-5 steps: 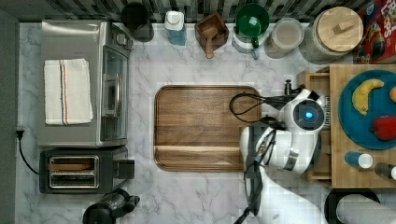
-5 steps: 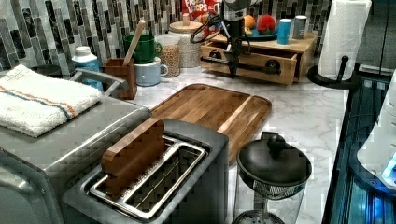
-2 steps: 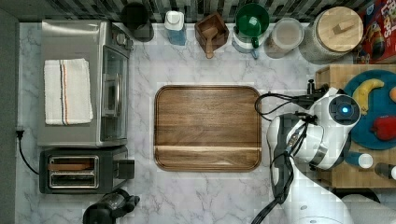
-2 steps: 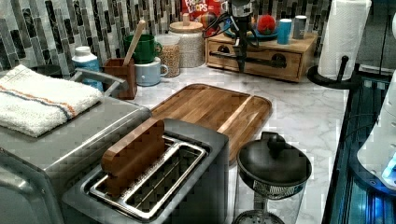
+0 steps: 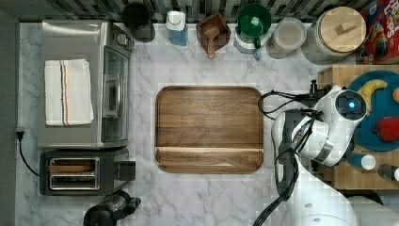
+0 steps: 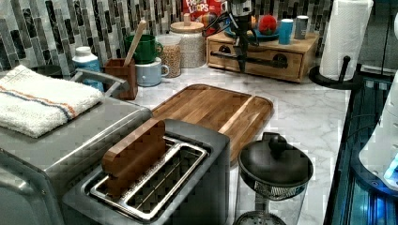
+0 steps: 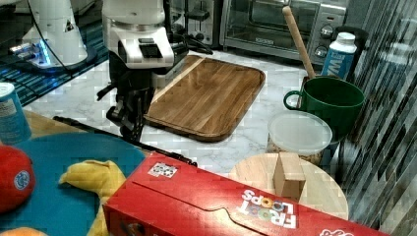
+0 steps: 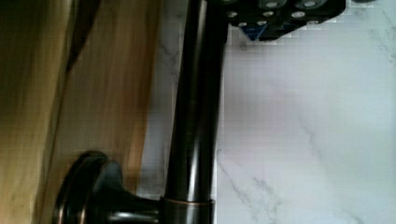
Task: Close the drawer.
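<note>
White marble worktop [image 5: 207, 197] backed by dark striped tile, with a brown cutting board [image 5: 209, 128] in the middle of it. From here I see the drawer [image 6: 256, 58] pushed flush into its light-wood cabinet, on the far side of the cutting board in the left view, under the blue plate [image 7: 54, 167]. My hand [image 6: 242, 63] hangs right at its black bar handle [image 8: 196, 116], with the fingers together.

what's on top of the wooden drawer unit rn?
On the drawer unit: a blue plate holding a banana and red fruit, plus a blue cup and a grey one. The arm covers part of the top.
</note>
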